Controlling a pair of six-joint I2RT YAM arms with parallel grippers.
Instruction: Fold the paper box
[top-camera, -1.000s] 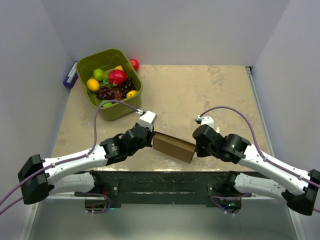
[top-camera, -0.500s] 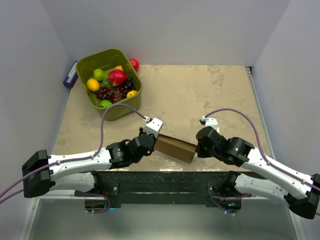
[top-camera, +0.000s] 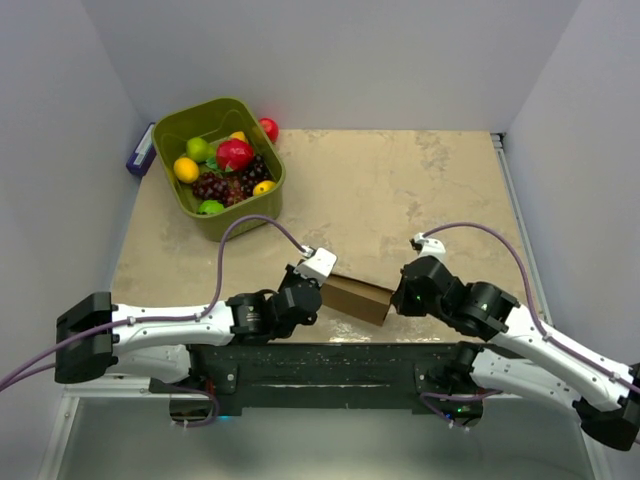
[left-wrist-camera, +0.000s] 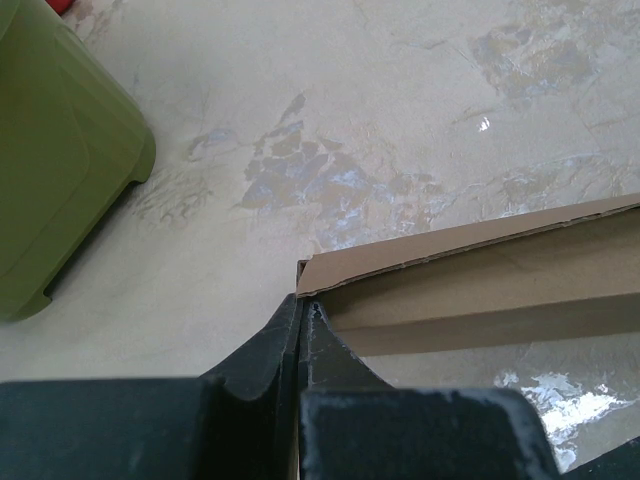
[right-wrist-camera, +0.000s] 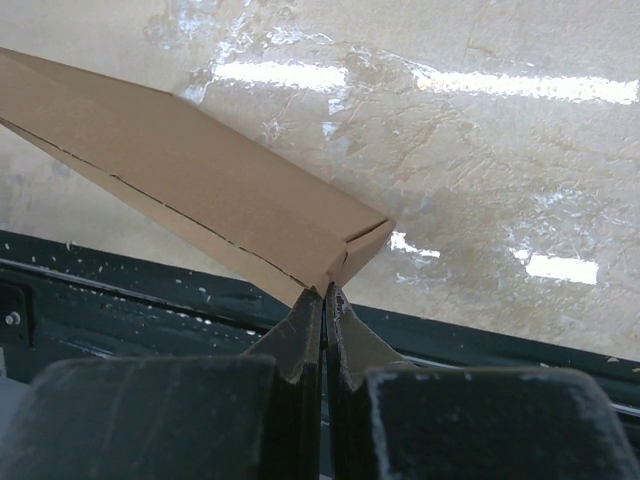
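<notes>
The left gripper (left-wrist-camera: 300, 318) is clenched, its fingers pinching the left corner of the plain brown corrugated-cardboard paper box (left-wrist-camera: 480, 280). The right gripper (right-wrist-camera: 324, 300), equally tight, pinches the right corner. The box spans between the 2 grippers, close to the near edge of the beige mottled table (top-camera: 420, 180). Bare tabletop stretches beyond it. The olive-green plastic bin (top-camera: 245, 215) stands well apart, far left.

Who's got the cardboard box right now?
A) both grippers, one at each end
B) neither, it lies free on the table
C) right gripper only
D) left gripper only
A: the left gripper is shut on one end corner of the paper box, and the right gripper is shut on the opposite end corner.
</notes>
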